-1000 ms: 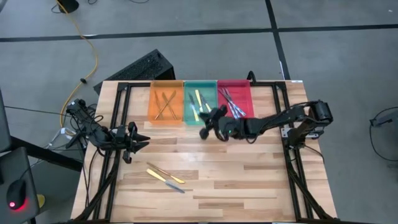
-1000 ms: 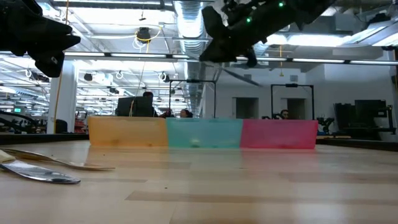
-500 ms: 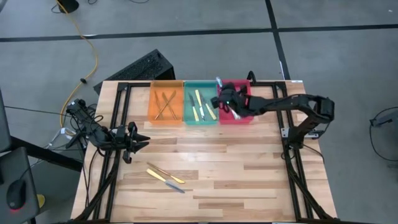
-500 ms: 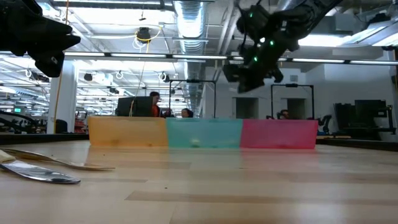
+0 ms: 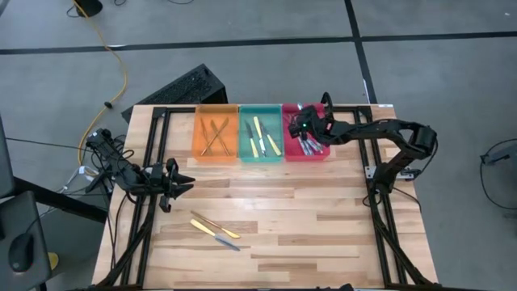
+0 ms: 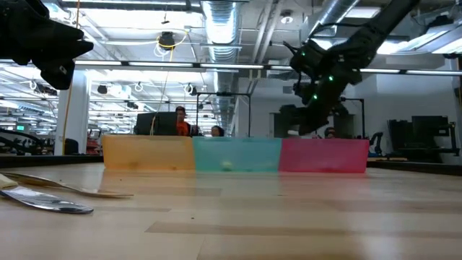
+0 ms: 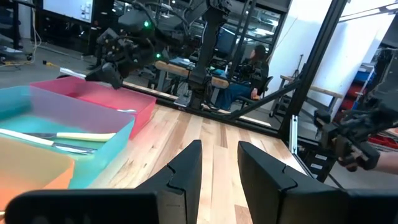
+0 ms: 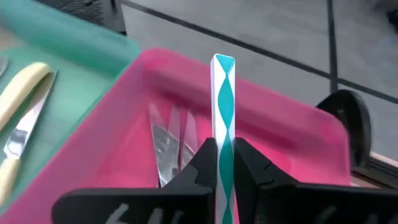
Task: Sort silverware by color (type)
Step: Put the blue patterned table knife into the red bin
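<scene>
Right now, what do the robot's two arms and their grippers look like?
Both arms are dark, jointed and slim, with black cables running along them. The right gripper shows small green lights near its wrist. The left gripper has two flat black fingers with angular, stepped edges.

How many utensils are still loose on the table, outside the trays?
2: a bronze-gold one and a yellow-handled one, side by side at the table's front left. Nothing seems hidden.

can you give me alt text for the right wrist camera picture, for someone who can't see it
The right gripper holds a utensil with a teal-and-white twisted handle upright between its dark fingers, above the red tray. Shiny silver utensils already lie in that tray, and beside it the green tray holds a pale yellow-handled knife.
</scene>
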Available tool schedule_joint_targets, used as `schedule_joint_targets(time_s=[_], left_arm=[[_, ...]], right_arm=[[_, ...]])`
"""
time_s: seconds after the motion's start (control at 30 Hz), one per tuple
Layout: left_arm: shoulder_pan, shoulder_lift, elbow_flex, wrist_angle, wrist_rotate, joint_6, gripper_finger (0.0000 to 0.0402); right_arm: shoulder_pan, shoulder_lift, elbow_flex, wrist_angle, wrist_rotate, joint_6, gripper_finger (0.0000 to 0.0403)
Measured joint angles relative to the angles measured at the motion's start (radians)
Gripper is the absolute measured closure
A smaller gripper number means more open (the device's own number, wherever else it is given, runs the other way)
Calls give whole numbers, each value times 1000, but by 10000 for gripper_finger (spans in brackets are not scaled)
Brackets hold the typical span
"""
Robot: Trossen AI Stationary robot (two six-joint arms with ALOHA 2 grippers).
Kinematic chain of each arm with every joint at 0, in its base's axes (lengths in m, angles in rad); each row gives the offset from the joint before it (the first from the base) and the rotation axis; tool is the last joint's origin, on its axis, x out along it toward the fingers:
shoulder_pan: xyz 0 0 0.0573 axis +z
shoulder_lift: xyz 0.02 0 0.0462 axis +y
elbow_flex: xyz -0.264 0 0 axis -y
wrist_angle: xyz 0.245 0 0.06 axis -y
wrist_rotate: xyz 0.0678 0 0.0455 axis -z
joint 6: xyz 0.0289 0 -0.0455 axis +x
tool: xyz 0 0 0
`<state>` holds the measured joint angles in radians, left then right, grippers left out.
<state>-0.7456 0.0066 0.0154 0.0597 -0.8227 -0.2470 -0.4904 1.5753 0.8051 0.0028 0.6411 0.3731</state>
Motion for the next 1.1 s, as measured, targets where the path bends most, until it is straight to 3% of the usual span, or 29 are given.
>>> schedule_joint_targets(time_s=[0.23,0.5,1.1], left_arm=[[0,0,0,0,0,0,312],[0,0,0,0,0,0,312],[0,0,0,0,0,0,312]], right_arm=[[-52,0,-127,229,-129,-43,365],[-104,0,-156,323,-276,-82,361],[-114,0,-156,318,-279,-85,327]])
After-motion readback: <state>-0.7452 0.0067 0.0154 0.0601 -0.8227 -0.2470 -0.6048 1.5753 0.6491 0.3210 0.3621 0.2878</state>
